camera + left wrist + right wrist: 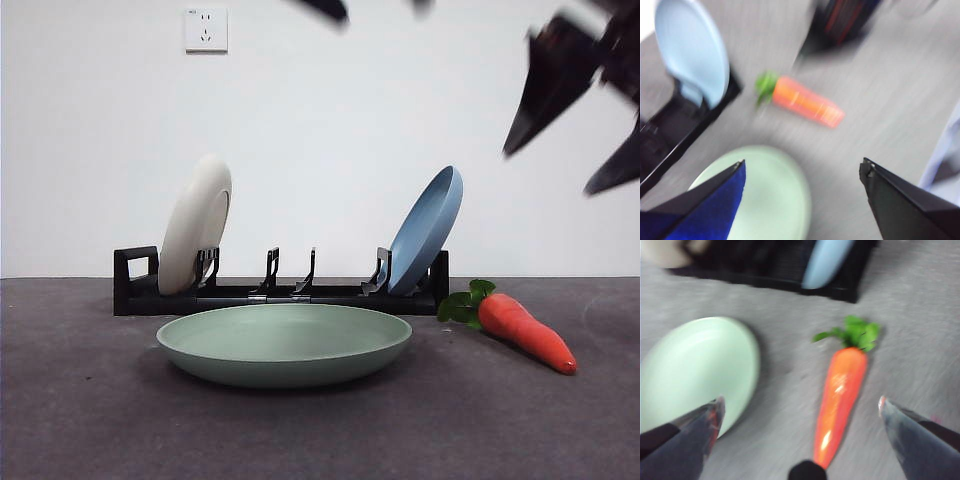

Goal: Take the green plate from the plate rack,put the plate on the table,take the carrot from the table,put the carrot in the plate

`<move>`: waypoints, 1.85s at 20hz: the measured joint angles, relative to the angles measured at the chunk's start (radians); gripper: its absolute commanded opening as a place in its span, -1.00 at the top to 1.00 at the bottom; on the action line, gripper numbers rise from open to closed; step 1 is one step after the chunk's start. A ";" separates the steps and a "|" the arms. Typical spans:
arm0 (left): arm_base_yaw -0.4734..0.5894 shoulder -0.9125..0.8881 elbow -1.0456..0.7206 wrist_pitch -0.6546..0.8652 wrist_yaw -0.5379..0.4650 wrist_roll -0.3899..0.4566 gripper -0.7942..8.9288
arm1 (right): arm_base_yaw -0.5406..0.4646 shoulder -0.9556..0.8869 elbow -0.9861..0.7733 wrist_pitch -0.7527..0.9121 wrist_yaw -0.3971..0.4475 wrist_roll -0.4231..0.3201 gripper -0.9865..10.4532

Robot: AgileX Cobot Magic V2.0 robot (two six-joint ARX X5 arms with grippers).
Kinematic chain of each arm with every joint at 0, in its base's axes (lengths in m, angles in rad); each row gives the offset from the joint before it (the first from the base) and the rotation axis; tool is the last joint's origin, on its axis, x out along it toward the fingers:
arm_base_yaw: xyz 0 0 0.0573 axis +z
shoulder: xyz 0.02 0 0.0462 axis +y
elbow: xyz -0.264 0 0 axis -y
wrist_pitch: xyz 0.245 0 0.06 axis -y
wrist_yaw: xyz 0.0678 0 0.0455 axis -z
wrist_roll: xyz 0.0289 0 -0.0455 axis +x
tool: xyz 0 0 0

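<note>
The green plate [285, 345] lies flat on the table [80, 420], in front of the plate rack [290, 293]. The carrot [525, 332] lies on the table to the plate's right, leaves toward the rack. My right gripper [550, 170] hangs open high above the carrot. In the right wrist view its open jaws [800, 410] straddle the carrot [840, 395], with the plate [695, 370] to one side. My left gripper [803, 165] is open and empty above the plate [765, 195]. The carrot [805, 102] lies beyond it.
A cream-white plate [195, 225] stands in the rack's left end by the loop handle, and a blue plate [427, 230] leans in its right end. The middle slots hold nothing. A dark arm tip [325, 8] shows at the top edge. A white wall stands behind.
</note>
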 measured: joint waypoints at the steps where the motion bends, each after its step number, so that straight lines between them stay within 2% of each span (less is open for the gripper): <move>1: 0.000 -0.047 0.001 -0.005 0.013 -0.026 0.05 | 0.005 0.044 0.000 0.035 0.010 0.002 -0.32; 7: 0.000 -0.263 0.002 -0.090 0.033 -0.097 0.05 | 0.053 0.288 0.000 0.220 0.112 0.002 -0.32; 10: -0.001 -0.305 0.002 -0.132 0.033 -0.119 0.05 | 0.077 0.369 0.000 0.289 0.164 0.002 -0.14; 14: -0.001 -0.309 0.002 -0.174 0.033 -0.139 0.05 | 0.099 0.427 0.001 0.356 0.218 0.005 -0.11; 21: -0.001 -0.308 0.002 -0.180 0.033 -0.145 0.05 | 0.105 0.461 0.001 0.364 0.243 0.063 0.52; 24: -0.001 -0.308 0.002 -0.184 0.033 -0.145 0.05 | 0.105 0.461 0.001 0.363 0.243 0.074 0.62; 27: -0.001 -0.308 0.002 -0.188 0.033 -0.145 0.05 | 0.105 0.461 0.002 0.359 0.241 0.084 0.84; 33: -0.001 -0.308 0.002 -0.190 0.032 -0.145 0.05 | 0.106 0.452 0.003 0.340 0.241 0.092 0.85; 37: -0.001 -0.308 0.002 -0.192 0.031 -0.145 0.05 | 0.174 0.303 0.003 0.308 0.241 0.112 0.85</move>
